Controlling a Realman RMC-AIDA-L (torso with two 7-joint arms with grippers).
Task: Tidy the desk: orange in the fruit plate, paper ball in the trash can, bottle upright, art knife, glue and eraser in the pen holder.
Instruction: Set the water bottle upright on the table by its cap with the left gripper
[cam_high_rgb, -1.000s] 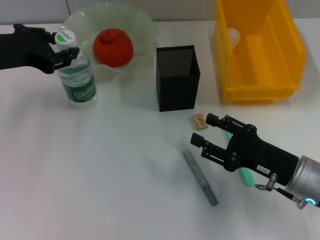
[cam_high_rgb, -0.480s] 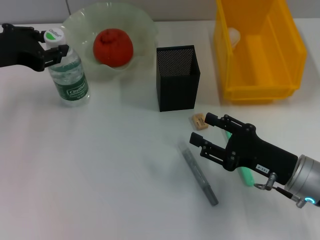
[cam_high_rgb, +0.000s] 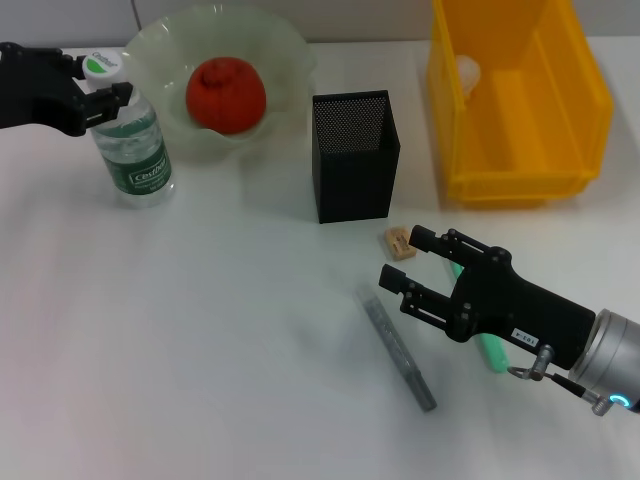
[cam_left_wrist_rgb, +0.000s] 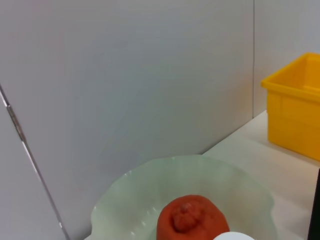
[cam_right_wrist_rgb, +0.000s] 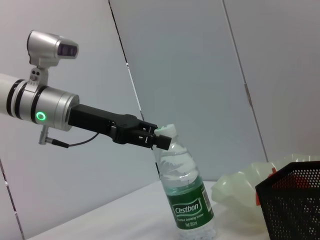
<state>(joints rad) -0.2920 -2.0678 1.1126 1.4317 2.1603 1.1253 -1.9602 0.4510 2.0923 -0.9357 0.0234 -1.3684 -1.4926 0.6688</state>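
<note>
Taking the tall square black metal-mesh pen holder (cam_high_rgb: 355, 153) as the landmark: nearest the robot, well in front of it and to its right, the right gripper (cam_high_rgb: 400, 262) hovers low over the white desk (cam_high_rgb: 200, 340) with its black fingers spread apart and nothing between them. Just to the left of those fingertips lies a slim grey stick-shaped tool (cam_high_rgb: 398, 347), lying flat and slanting away from the pen holder. A pale green stick-shaped object (cam_high_rgb: 490, 350) lies partly hidden under the right gripper's body. The tiny tan eraser block (cam_high_rgb: 399, 243) sits just in front of the pen holder's right corner, close to the upper finger but apart from it. Well to the left of the pen holder, the small clear plastic water bottle with a green label (cam_high_rgb: 130, 150) stands upright, and the left gripper (cam_high_rgb: 105, 95) is pinching it at the neck just below the white cap. Behind and to the left of the pen holder, the pale green translucent fruit plate with a wavy rim (cam_high_rgb: 290, 60) holds the round red-orange orange (cam_high_rgb: 226, 95). Behind and to the right, the bright yellow rectangular plastic trash can (cam_high_rgb: 580, 100) contains the small crumpled white paper ball (cam_high_rgb: 467, 70) in its far left corner
</note>
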